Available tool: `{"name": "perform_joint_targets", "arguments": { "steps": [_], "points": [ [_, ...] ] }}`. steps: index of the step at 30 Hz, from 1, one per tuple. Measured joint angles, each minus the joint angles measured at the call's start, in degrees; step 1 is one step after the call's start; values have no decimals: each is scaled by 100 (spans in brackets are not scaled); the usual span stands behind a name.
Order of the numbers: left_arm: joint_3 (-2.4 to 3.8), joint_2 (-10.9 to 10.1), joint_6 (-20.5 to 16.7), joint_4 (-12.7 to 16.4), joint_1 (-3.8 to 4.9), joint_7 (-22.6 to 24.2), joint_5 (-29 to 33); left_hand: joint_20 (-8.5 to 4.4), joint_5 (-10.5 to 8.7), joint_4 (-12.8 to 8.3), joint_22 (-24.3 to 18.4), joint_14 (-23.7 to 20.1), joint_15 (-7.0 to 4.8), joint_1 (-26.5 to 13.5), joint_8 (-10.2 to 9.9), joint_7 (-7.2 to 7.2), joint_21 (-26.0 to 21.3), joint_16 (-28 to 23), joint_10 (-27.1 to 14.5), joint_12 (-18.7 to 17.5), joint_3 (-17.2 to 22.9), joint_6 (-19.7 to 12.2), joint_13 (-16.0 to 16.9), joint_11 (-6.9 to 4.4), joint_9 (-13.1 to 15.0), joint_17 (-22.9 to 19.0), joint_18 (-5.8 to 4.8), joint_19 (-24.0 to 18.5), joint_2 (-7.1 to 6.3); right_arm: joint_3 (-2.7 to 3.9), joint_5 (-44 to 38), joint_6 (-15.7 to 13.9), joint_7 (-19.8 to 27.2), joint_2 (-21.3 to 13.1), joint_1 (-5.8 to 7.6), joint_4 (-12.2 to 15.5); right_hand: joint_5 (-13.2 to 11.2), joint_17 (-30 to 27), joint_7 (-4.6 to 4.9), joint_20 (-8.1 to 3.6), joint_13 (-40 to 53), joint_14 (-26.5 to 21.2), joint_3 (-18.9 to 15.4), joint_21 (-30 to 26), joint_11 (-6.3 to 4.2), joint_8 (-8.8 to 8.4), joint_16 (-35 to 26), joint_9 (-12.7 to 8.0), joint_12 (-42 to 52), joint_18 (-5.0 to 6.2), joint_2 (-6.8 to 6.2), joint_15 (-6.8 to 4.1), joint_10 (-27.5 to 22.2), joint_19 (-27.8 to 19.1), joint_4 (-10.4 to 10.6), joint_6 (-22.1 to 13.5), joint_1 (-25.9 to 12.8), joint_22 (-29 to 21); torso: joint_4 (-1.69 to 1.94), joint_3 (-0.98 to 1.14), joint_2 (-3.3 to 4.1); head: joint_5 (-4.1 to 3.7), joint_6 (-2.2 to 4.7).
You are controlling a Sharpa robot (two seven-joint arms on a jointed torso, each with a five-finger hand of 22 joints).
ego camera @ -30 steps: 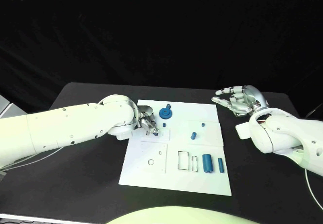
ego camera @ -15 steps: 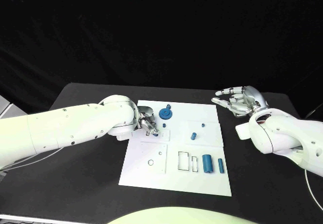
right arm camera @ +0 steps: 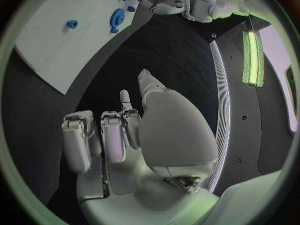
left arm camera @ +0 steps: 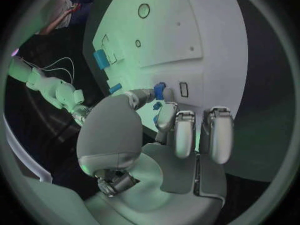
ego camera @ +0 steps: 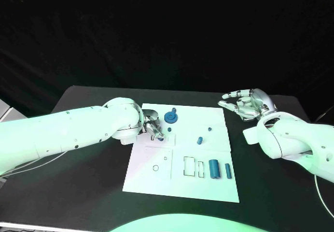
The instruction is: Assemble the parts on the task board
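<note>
Task board (ego camera: 182,183): white plate lying flat in the middle of the black table (ego camera: 83,193).

Left hand (ego camera: 152,126): low over the board's upper left area, fingers curled together. In the left wrist view the thumb and a fingertip appear to pinch a small blue piece (left arm camera: 159,91) just beside a small rectangular slot (left arm camera: 184,89). Whether the piece already touches the board cannot be told.

Right hand (ego camera: 245,103): raised off the board's upper right corner, fingers partly curled but apart, holding nothing.

Loose parts on the board: blue gear (ego camera: 171,117) near the top, just beside the left hand; small blue peg (ego camera: 200,141) mid-board; small blue dot (ego camera: 209,129) above it; two blue cylinders (ego camera: 214,169) side by side at the lower right, next to outlined rectangular slots.

Risks, as judged:
- Pinched piece is small; a tilt at the slot could jam it or flick it out of the fingers.
- Curled fingers could nudge the gear nearby.
- Downward pressure near the edge could shift the board.
</note>
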Motion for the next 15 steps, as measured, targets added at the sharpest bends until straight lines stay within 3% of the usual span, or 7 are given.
{"name": "perform_joint_targets", "arguments": {
  "steps": [5, 8, 10, 15],
  "points": [
    [-3, 35, 33, -54, 8, -35, 79, 0, 0, -35, 0, 0, 0, -77, 15, 8, 0, 0, 55, 0, -35, 12, 53, -14, 21, 0, 0, 0, 69, 0, 0, 7, -1, 0, 0, 2, 0, 0, 0, 0, 0, 0, -8, 0, 0, 0, 0, 4, 0, 0, 23, 0, 0, 0, 8, 0, -23, 5, -3, 3, 1, 0, -15],
    [-15, 62, 37, -86, 7, -55, 122, 0, 0, -58, 0, -1, -1, -161, -1, -5, 0, 0, 74, 0, -57, 43, 62, -33, 44, 0, 0, 0, 35, 0, 0, 12, -2, 0, 0, 3, 0, -1, 0, 0, 0, 0, -8, 0, 0, 0, 0, 4, -25, 0, 23, 0, 0, 0, 8, 0, -23, 5, -4, 2, 3, -4, -18],
    [-18, 74, 36, -102, 9, -64, 146, 0, -40, -293, 0, -7, -35, -246, -18, -24, 0, 0, 85, 0, 116, 64, 64, -43, 46, 0, 0, 0, 26, 0, 1, 14, -2, 0, 0, 4, 0, -1, 0, 0, 0, 0, -8, 0, 0, 0, 0, 4, -25, 0, 23, 0, 0, 0, 8, 0, -23, 4, -3, 2, 3, -9, -25],
    [-24, 88, 26, -126, 14, -80, 192, -43, -75, -375, 0, -19, -64, -381, -67, -57, 0, 0, 105, 0, 34, 116, 82, -63, 55, -1, 1, -1, 41, 0, 3, 18, -2, 2, -2, 4, 0, -1, 0, 0, 0, 0, -8, 0, 0, 0, 0, 4, -25, 0, 22, 0, 0, 0, 8, 0, -22, 4, 0, 1, 5, -21, -41]
  ]
}}
